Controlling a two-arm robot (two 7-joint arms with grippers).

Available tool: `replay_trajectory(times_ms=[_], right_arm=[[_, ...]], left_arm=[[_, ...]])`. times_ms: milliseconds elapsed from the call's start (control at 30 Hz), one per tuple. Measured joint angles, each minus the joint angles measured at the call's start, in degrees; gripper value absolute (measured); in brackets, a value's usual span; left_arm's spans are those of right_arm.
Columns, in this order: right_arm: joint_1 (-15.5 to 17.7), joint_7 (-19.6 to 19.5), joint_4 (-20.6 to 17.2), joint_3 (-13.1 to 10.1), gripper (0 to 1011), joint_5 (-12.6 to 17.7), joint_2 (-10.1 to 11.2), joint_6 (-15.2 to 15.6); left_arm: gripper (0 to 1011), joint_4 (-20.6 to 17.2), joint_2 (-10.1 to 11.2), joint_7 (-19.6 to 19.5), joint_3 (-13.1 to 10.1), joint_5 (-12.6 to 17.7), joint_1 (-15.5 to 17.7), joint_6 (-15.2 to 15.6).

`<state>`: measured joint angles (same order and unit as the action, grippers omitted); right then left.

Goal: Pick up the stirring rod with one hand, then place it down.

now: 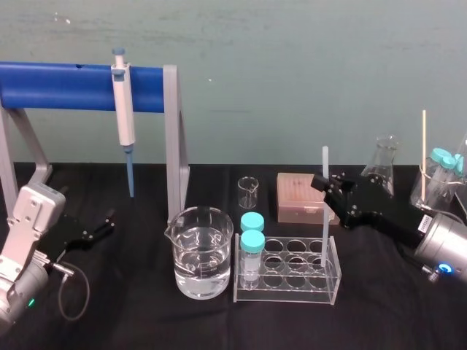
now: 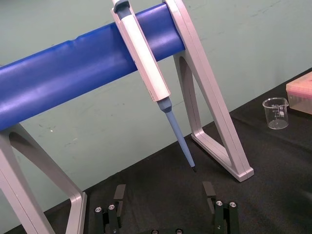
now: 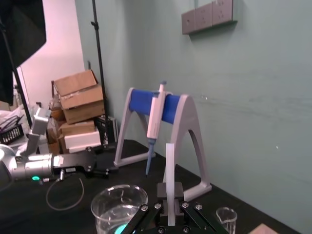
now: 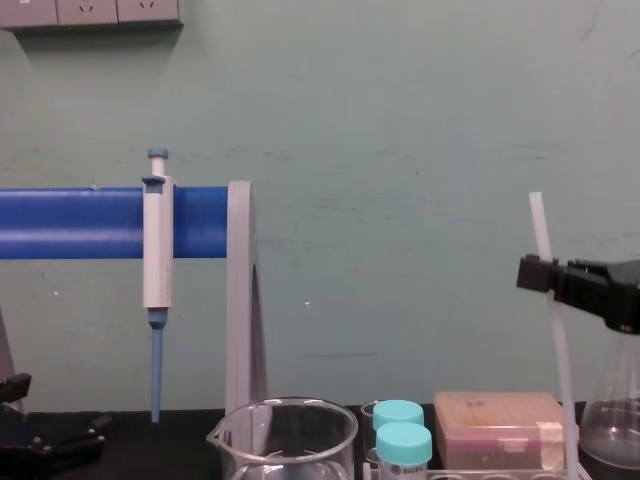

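Front of table: nearest to me, a clear plastic tube rack is sitting with two teal-capped clear vials at its left end. A wide glass beaker of water is standing just beside it on the left.
Rod: the long, thin, translucent-white stirring rod is standing almost upright. Its lower end is dipping into the rack's right end and its top is rising above the gripper. I cannot tell whether its tip is touching the rack's floor.
Right gripper: the black, blocky right gripper is reaching in from the right and pinching the stirring rod on its upper part. In the right wrist view I am seeing its fingers closed tight on the rod.
Left gripper: the black left gripper is lying low over the black-covered table at the far left, well apart from the rack — jaws standing wide apart, holding nothing.
Behind: a white pipette with a blue tip is hanging on a grey stand with a blue bar. A small empty glass beaker and a tan box are sitting behind the rack.
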<state>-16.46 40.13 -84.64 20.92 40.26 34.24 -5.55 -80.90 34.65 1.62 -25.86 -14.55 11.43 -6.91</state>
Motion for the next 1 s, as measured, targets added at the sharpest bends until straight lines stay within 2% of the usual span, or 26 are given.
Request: replay_trajectory(times_ms=[267,600,1000], right_arm=[[-0.5,-0.1,2.2,0.6,72,-0.4,-0.8,-0.6],[-1.7,3.0,6.2,1.5,72,0.0,-2.5,-3.1],[-2.2,3.7,10.1,2.4,72,-1.7,-3.6,-4.9]], left_arm=[[1000,0.0,0.0,0.0,0.0,0.0,0.0,0.0],[1000,0.0,0.0,0.0,0.0,0.0,0.0,0.0],[1000,0.0,0.0,0.0,0.0,0.0,0.0,0.0]])
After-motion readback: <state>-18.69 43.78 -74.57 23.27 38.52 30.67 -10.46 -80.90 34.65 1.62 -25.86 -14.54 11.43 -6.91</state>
